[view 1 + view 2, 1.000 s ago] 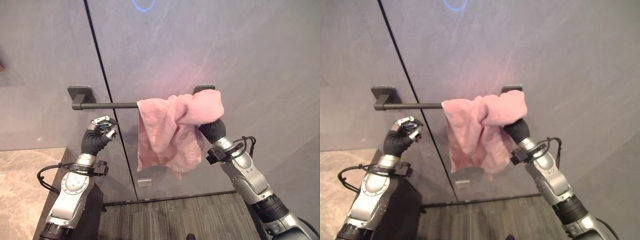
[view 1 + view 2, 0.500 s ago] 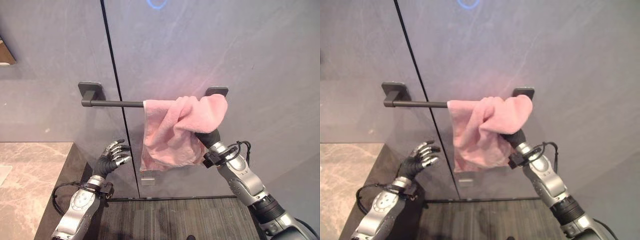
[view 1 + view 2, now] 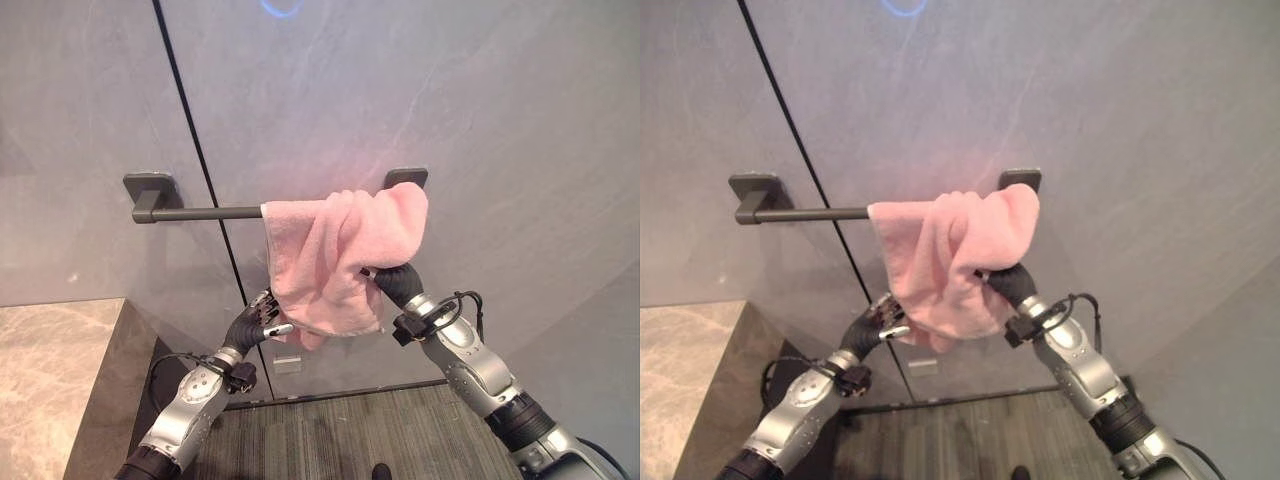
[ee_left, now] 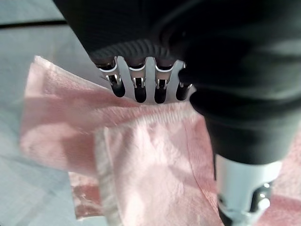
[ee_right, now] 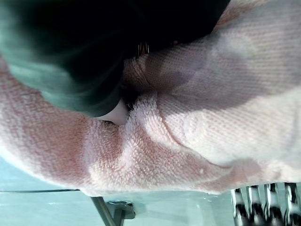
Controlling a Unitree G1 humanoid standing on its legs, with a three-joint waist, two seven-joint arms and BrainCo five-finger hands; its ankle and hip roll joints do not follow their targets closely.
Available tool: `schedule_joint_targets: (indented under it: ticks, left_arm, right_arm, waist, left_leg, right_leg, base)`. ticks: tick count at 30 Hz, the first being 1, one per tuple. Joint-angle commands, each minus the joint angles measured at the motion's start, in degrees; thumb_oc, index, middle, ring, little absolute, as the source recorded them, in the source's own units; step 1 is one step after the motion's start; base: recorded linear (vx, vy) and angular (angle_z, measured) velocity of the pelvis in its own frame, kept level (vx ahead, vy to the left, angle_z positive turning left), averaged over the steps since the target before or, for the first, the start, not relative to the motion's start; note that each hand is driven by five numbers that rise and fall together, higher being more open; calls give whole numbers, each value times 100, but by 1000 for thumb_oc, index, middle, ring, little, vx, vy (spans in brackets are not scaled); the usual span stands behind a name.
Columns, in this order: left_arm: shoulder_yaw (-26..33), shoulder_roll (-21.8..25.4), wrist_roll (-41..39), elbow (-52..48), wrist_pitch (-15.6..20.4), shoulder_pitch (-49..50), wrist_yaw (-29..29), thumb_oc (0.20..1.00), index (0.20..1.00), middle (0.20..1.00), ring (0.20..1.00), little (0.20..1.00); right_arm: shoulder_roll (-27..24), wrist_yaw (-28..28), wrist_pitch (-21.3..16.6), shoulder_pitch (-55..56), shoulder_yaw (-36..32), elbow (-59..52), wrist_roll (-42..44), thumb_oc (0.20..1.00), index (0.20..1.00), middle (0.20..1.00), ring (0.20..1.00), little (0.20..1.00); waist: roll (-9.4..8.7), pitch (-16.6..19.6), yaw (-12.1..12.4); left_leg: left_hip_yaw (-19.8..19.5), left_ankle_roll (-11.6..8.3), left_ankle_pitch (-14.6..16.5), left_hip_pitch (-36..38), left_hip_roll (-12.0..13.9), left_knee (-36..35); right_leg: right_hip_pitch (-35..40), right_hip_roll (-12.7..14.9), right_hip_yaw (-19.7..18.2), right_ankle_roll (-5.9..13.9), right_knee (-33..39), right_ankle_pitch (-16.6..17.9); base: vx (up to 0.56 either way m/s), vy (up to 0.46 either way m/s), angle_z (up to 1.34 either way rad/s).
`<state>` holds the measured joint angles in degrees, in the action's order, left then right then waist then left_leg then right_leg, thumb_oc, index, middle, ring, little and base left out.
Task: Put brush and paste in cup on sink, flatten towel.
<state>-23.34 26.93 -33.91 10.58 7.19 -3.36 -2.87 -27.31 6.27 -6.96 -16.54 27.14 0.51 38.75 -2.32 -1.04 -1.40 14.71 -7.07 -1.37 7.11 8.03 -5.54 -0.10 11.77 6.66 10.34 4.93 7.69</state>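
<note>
1. Left eye view: the pink towel (image 3: 340, 255) is hanging bunched at the right end of the dark wall bar (image 3: 200, 212); the left hand (image 3: 262, 318) is touching its lower edge; the right hand (image 3: 390, 281) is lying buried in the folds, its grip impossible to tell.
2. Left wrist view: the left fingers (image 4: 136, 87) are spread open against cloth, not pinching it; best to grip the hem and spread it leftwards along the bar.
3. Right wrist view: terry folds are covering the hand; no writing is showing.

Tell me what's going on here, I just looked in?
The robot is working on the pink towel, which hangs bunched over the right end of the dark towel bar on the grey wall. Its right hand is buried in the towel's folds, fingers hidden. The left hand reaches the towel's lower edge, fingers against the cloth. The towel is not yet flattened.
</note>
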Motion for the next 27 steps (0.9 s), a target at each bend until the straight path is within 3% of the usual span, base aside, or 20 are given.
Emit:
schedule_joint_targets:
  ticks: [1,5,6,10,17,18,27]
  left_arm:
    - [-186,38,-175,245,161,-545,-2,1000,1000,1000,1000,1000]
    - [-251,-125,-125,503,168,-754,90,1000,1000,1000,1000,1000]
    - [-245,-161,-130,520,178,-788,125,200,200,200,200,200]
    - [-179,-197,-82,444,209,-788,193,200,200,200,200,200]
    - [567,255,634,-627,343,-355,470,200,200,200,200,200]
    - [1052,423,797,-1365,544,-167,605,200,200,200,200,200]
    - [1925,330,838,-3086,1130,100,1032,200,200,200,200,200]
  right_arm:
    - [165,-18,-175,-439,25,-132,264,200,200,200,200,200]
    - [227,-6,-156,-398,77,-97,337,200,200,200,200,200]
    - [231,-17,-154,-383,79,-95,326,200,200,200,200,200]
    - [228,-53,-171,-325,12,-82,268,200,200,200,200,200]
    - [118,-214,-270,-74,-445,-126,-189,200,200,200,200,200]
    - [75,-264,-388,-201,-575,-330,-312,200,200,200,200,200]
    - [19,-235,-707,-997,-486,-1299,-297,200,200,200,200,200]
  waist:
    - [-123,138,-46]
    - [-96,165,-101]
    - [-93,167,-105]
    - [-91,177,-104]
    - [-91,151,17]
    - [-124,128,103]
    - [-270,39,297]
  left_leg:
    - [-26,80,-23,-80,136,54]
    - [15,75,-20,-44,153,54]
    - [12,75,-22,-42,153,54]
    - [4,74,-25,-47,159,54]
    - [-70,80,-31,-82,161,54]
    - [-107,82,-27,-104,164,54]
    - [-201,92,-6,-182,138,54]
  right_leg:
    - [-58,297,-246,245,7,268]
    - [-54,269,-269,226,7,253]
    - [-51,262,-274,222,7,252]
    - [-48,247,-271,218,7,241]
    - [-7,251,-183,216,7,219]
    - [1,264,-145,228,7,208]
    - [18,292,-70,244,4,189]
  base:
    - [0,0,0]
    - [4,-7,-3]
    - [5,-12,-7]
    - [6,-9,-10]
    - [2,0,1]
    - [5,0,5]
    - [-3,-1,8]
